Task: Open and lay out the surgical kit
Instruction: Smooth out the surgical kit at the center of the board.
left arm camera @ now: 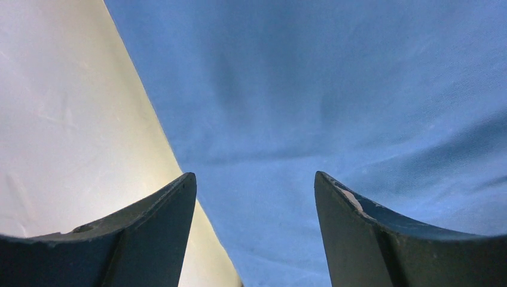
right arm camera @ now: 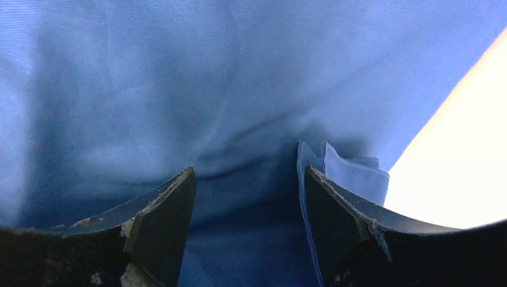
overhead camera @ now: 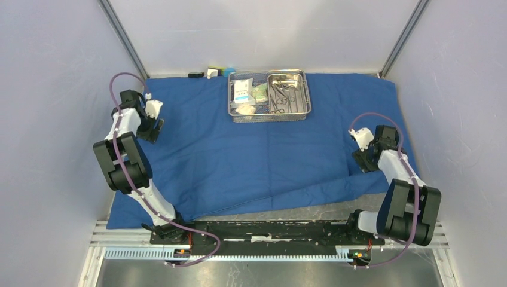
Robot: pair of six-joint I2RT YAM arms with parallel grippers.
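The surgical kit's blue cloth wrap lies spread out flat. At its far middle stands the wire-mesh basket, holding white and green packets on its left side. On its right side is a steel pan with slim instruments. My left gripper is open, low over the cloth's left edge, nothing between its fingers. My right gripper is open near the cloth's right edge. A folded hem lies beside its right finger.
Small black, white and blue blocks sit behind the cloth by the back wall. Bare grey table shows along the cloth's near edge. The cloth's near edge runs slantwise. Walls close in on both sides.
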